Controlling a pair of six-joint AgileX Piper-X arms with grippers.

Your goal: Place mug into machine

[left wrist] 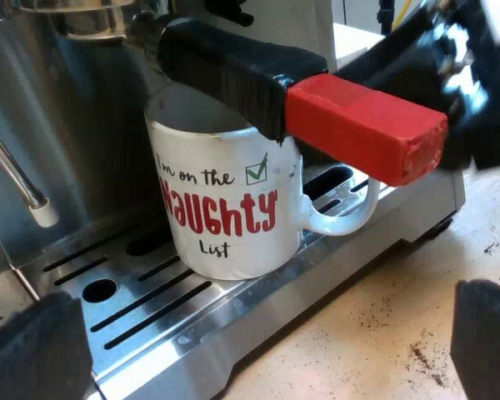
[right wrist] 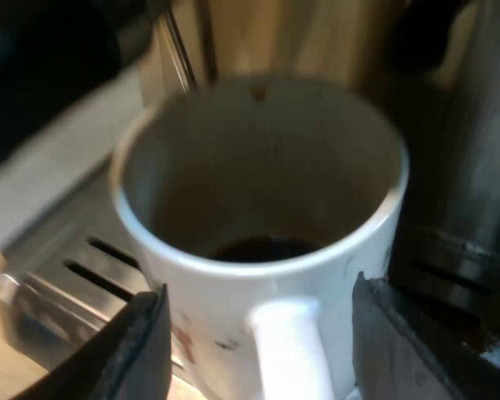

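Right gripper (right wrist: 258, 333) gapes around one mug (right wrist: 233, 150) handle, one holder (left wrist: 317, 96) above

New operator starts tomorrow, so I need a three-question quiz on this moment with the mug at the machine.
1. True or false: the mug lies on its side.
2. The mug stands on: A) the drip tray; B) the bean hopper; C) a measuring glass.
3. Fill in: the right gripper's fingers sit either side of the mug's ____.
Key: 1 false; 2 A; 3 handle.
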